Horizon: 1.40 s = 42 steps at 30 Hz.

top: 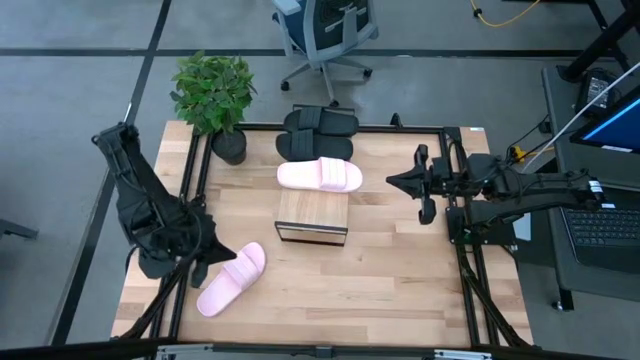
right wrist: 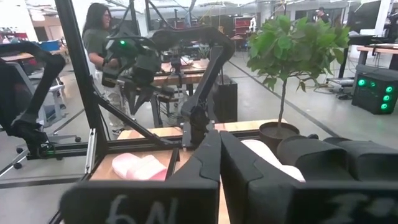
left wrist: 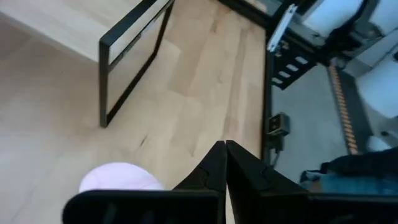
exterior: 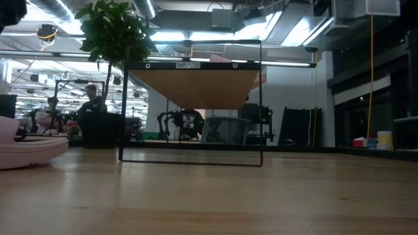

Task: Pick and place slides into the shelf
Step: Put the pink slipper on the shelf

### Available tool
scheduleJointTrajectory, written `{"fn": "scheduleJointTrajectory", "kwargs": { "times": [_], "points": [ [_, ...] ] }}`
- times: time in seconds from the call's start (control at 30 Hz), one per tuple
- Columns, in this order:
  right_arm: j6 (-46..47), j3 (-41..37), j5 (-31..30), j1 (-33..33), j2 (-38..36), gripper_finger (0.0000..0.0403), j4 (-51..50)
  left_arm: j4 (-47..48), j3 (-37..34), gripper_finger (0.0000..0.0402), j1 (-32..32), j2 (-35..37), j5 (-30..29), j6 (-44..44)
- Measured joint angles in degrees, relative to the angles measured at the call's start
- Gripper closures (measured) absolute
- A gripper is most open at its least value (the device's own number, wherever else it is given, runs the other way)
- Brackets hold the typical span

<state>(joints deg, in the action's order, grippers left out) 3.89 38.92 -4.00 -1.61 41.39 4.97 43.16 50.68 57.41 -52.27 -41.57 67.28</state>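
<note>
One pale pink slide [top: 232, 279] lies sole down on the table near its left near corner; the low view shows it too [exterior: 29, 149]. My left gripper [top: 220, 257] hangs shut well above its far end; in the left wrist view the shut tips [left wrist: 225, 147] are over bare wood, with the slide [left wrist: 118, 178] beneath the wrist. The second pink slide [top: 320, 175] lies at the far edge of the shelf [top: 312, 214]; whether on its top or behind it I cannot tell. The black pair [top: 318, 130] rests at the table's far edge. My right gripper [top: 392, 181] waits shut at the right [right wrist: 221, 138].
A potted plant [top: 214, 95] stands at the far left corner, beside the black slides. A dark metal frame [top: 455, 200] runs around the table's sides. Bare wood lies between the shelf and the near edge. A person [right wrist: 99, 37] stands in the room beyond the table.
</note>
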Motion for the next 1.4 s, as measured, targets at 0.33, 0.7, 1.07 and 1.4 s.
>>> {"fn": "scheduleJointTrajectory", "kwargs": {
  "times": [0.33, 0.7, 1.07, 1.4],
  "points": [
    [-0.1, 0.0, 0.2, 0.0, 2.5, 0.0398, -1.2, 9.7, 0.0, 0.0401, 0.0, -4.4, -9.2, -0.3],
    [-2.8, 0.0, 1.5, -1.1, 9.5, 0.0398, -1.2, 12.7, 0.0, 0.0401, 2.8, -9.4, -6.5, -11.6],
    [1.4, 0.0, -7.5, -15.1, 11.6, 0.0398, 4.3, 1.4, 6.3, 0.0401, 19.6, -25.5, -15.2, -2.7],
    [0.2, 0.0, -14.6, -23.9, 13.5, 0.0398, 5.4, 23.7, 20.5, 0.0401, 21.1, -44.2, -14.5, 21.9]
  ]
}}
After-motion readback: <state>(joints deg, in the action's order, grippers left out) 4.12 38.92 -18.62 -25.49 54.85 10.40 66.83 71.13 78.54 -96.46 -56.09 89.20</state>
